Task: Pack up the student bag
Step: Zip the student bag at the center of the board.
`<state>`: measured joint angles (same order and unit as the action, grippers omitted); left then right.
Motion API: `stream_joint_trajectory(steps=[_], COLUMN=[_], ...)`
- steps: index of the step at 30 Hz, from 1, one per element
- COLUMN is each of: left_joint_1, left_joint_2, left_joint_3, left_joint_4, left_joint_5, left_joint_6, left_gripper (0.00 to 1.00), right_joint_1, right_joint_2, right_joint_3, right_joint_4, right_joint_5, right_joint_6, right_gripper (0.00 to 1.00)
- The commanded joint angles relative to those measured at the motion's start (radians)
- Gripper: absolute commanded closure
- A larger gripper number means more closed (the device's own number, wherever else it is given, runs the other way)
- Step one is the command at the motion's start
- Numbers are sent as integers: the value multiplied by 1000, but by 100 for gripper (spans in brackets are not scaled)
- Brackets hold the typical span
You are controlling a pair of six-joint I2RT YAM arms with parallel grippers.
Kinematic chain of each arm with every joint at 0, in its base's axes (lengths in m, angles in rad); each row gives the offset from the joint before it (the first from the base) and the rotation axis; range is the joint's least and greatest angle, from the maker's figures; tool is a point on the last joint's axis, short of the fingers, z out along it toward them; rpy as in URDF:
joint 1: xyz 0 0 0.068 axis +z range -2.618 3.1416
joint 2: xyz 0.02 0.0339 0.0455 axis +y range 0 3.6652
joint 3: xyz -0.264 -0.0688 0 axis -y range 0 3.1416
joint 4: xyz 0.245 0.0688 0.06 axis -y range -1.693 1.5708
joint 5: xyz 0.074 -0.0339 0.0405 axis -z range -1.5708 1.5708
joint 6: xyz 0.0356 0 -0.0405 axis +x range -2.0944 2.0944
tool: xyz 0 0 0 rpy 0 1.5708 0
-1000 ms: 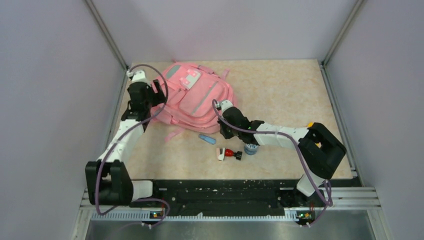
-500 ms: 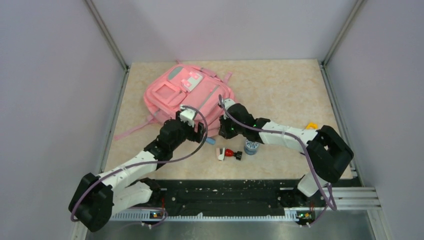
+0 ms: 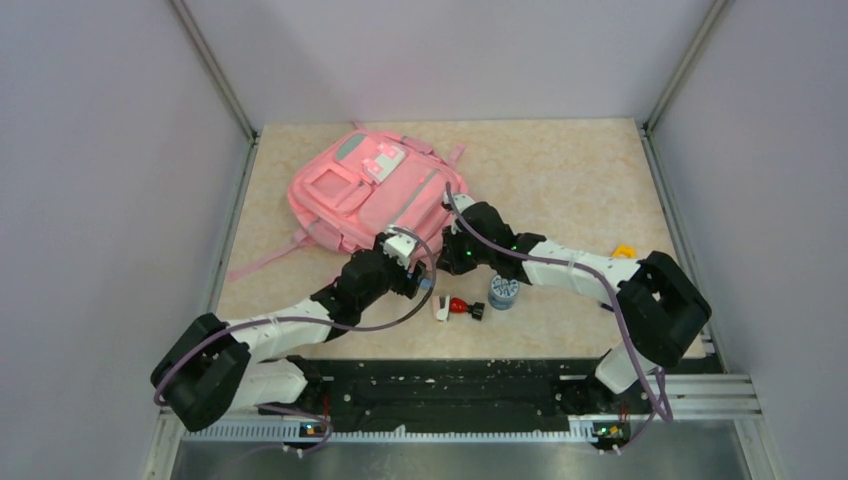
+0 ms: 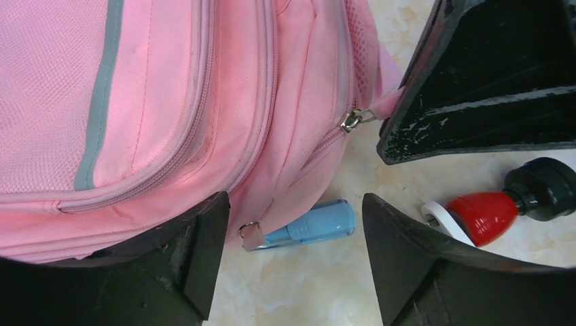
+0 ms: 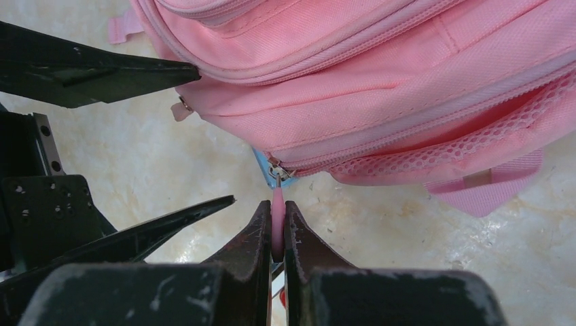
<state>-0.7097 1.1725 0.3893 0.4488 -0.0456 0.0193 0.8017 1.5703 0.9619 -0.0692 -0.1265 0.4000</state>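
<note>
The pink student bag (image 3: 370, 195) lies flat at the back left of the table. My right gripper (image 3: 452, 256) is at the bag's near right corner. In the right wrist view it (image 5: 277, 216) is shut on the pink zipper pull tab (image 5: 278, 204). My left gripper (image 3: 420, 282) is open just left of it, at the bag's near edge. In the left wrist view its jaws (image 4: 295, 210) straddle a blue pen (image 4: 314, 225) that is half tucked under the bag (image 4: 156, 102). A metal zip puller (image 4: 250, 234) hangs there.
A red and black stamp-like item with a white part (image 3: 458, 306) lies near the pen and also shows in the left wrist view (image 4: 486, 214). A small patterned jar (image 3: 503, 292) stands to its right. A yellow piece (image 3: 622, 250) sits by the right arm.
My left arm has swung from the bag's far left side to its near edge, beside the right gripper. The bag shifted and turned a little. The right gripper stays at the zip.
</note>
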Motion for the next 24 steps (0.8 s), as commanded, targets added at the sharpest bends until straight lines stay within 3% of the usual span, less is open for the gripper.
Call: stream_joint_trajectory(steps=[1,8,18,24], left_joint_1=[-2,-10,-78,-83], left_joint_2=[65,134,148,166], left_joint_3=[81,101,75,94], left_joint_4=[71,119,238,231], left_joint_5=[-96,-131,-297,-319], left_joint_6=[64,67,157,180], left_gripper=[25,35,29,28], right_joint_1=[-4,-4,-4,-3], right_joint_2=[-47,-47,-43,-35], right_joint_3=[-7,-24,-30,-28], right_joint_4=[58,62,63,62], right_joint_5=[-32,-47,-59,-77], right_joint_6=[18,19,19,24], right_gripper=[100,100,100,100])
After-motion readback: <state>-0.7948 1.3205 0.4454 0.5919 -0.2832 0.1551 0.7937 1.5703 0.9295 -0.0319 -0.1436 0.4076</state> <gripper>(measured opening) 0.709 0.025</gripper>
